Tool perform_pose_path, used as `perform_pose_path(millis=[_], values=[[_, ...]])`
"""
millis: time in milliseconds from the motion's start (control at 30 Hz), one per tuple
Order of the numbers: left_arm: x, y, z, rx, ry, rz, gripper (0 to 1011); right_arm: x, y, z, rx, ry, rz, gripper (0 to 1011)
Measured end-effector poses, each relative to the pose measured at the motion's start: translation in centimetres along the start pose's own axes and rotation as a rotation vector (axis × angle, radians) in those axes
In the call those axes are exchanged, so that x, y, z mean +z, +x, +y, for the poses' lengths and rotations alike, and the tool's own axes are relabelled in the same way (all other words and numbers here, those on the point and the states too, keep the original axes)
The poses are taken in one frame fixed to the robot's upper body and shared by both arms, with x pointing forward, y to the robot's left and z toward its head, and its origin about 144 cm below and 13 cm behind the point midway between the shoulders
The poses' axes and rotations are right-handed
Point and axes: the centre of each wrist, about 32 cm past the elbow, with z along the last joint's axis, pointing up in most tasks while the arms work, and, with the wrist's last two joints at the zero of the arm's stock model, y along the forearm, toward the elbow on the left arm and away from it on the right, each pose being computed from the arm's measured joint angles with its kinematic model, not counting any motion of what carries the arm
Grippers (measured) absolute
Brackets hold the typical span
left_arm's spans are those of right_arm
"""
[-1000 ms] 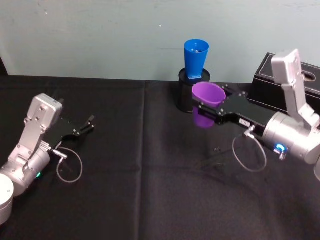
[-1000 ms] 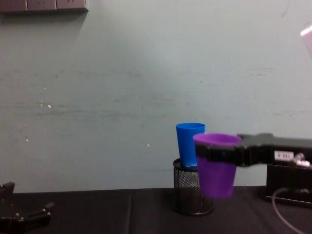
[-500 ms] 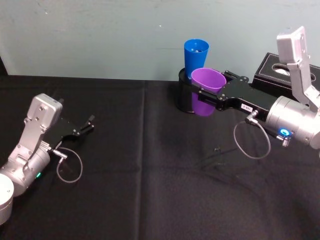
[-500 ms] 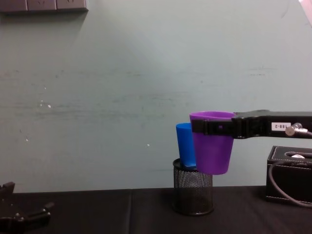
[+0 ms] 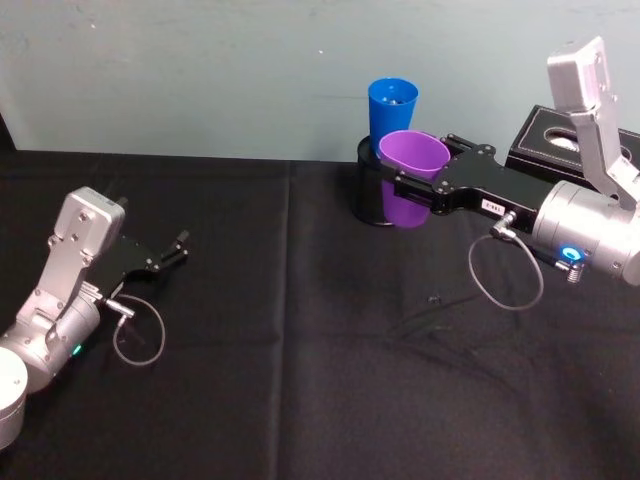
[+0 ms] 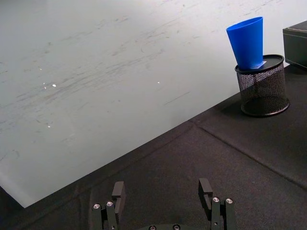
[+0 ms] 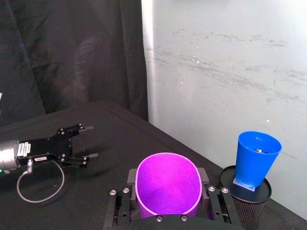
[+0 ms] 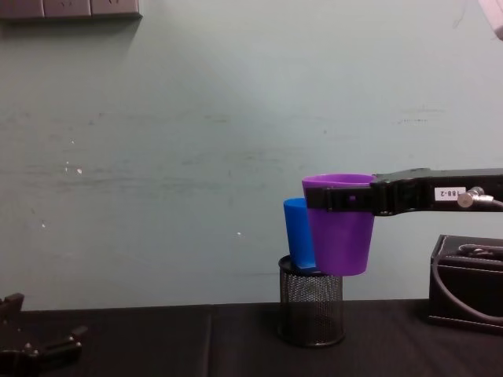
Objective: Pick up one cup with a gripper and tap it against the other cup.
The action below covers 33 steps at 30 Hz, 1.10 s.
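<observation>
My right gripper (image 5: 414, 170) is clamped on the purple cup (image 8: 339, 236), one finger on each side, just under the rim. The cup hangs upright in the air on the right side, above the table (image 5: 300, 380).

This cup looks light, thin and smooth. I think it bends easily, because from the right wrist its rim looks squashed into an oval. High up by the rim is a good place to hold it. The cup gets wider there, so it should not slip down through the fingers. I would not squeeze any harder.

Just past it, a bit farther back, is the blue cup (image 5: 392, 115). It stands upright on an upside-down black mesh pen holder (image 8: 310, 310). I think there is a small gap between the two cups. The blue one looks light too, so a soft tap is enough, or it may tip off.

My left gripper (image 6: 161, 191) rests far off on the left, fingers apart, holding nothing.
</observation>
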Motion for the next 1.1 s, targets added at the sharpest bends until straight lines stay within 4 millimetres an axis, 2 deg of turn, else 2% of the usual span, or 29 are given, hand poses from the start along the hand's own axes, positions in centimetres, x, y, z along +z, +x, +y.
perform_pose_path(millis=[1100], values=[[0.00, 0.00, 0.00, 0.000, 0.000, 0.000, 1005, 0.05, 0.05, 0.02, -0.002, 0.003, 0.004, 720]])
